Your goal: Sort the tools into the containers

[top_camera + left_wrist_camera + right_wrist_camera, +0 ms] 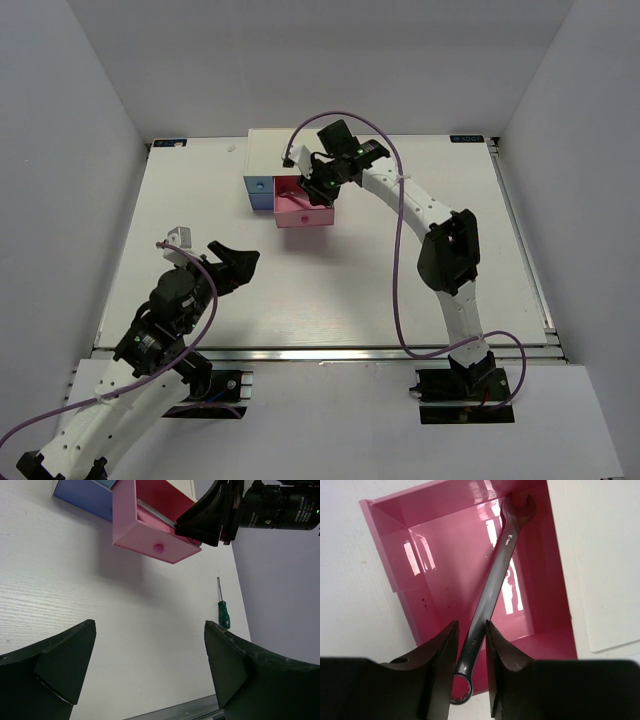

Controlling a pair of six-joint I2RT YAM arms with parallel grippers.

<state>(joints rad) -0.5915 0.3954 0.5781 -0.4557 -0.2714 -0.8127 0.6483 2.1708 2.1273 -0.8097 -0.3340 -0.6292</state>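
Pink drawer stands pulled out of the white cabinet beside the blue drawer; the silver wrench slants in it between the narrow-set fingers of the right gripper, grip uncertain. Green-handled screwdriver lies on the table; left gripper gapes wide, empty
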